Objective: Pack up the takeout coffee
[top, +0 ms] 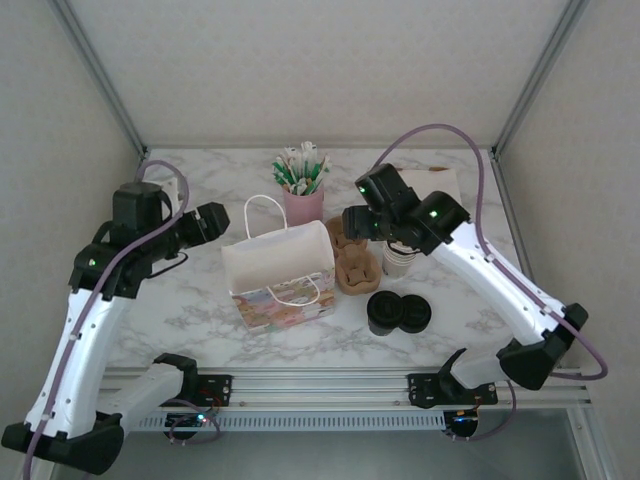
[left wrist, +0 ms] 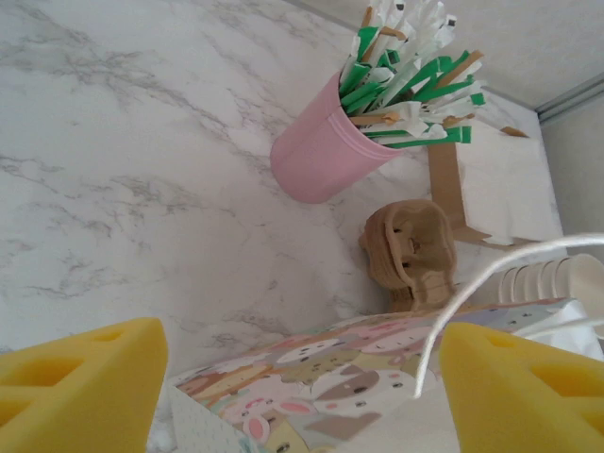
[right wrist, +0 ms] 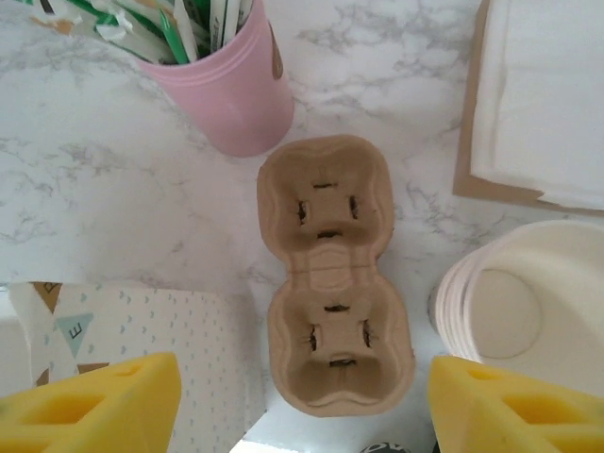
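At the middle of the table: paper bag (top: 285, 305), upright, mouth open, handles up. Just right of it, pulp cup carrier (right wrist: 330, 283), both pockets empty, with a stack of lidless cups (right wrist: 514, 311) touching or just beside its right side. Toward the far edge, pink tumbler (left wrist: 321, 156) of stirrers.

Locate the takeout coffee (top: 384, 313) toward the near edge, right of the bag and beside loose black lids (top: 413, 313). Probably the taller of the two dark rounds, with a bit of cup wall discernible from above.

Left gripper (left wrist: 302, 387): fingers apart, clamped on nothing, just beside the bag's left end near the rim. Right gripper (top: 352, 222): fingers apart, holding nothing, poised over the carrier, apart from the coffee.

Judged step: reaching for the coffee, bag to be steadied.

1. Bring the right gripper toward the near edge, clear of carrier and cup stack.
2. Descend around the paper wall below the lid; avoid pinching the lid itself.
3. Close gently; expect a soft wall and a possible spill.
4. Pinch the bag rim with the left gripper, clear of the handle loop (left wrist: 491, 274).
5. Lower the cup upright, straight into the mouth.
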Motion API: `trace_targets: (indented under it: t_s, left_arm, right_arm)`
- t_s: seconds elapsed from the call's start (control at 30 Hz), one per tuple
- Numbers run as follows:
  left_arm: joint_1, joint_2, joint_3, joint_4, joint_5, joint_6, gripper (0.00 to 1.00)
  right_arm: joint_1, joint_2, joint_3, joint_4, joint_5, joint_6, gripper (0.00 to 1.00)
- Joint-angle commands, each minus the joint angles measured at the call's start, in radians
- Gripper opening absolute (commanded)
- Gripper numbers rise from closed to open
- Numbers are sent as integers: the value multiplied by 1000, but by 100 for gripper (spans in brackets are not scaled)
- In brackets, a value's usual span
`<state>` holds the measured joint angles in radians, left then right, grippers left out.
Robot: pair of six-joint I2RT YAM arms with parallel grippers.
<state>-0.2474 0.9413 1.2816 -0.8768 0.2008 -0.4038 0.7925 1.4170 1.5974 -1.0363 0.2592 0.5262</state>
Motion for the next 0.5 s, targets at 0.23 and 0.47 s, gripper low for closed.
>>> trace_targets:
  t_s: [0.23, 0.47]
  left_arm:
    - [-22, -101, -110, -27, 52, -44, 71]
    - [-24, -76, -120, -42, 50, -26, 71]
  right_arm:
    - [-18, 152, 20, 3, -42, 0, 59]
    - [-78, 240, 6, 79, -138, -143, 49]
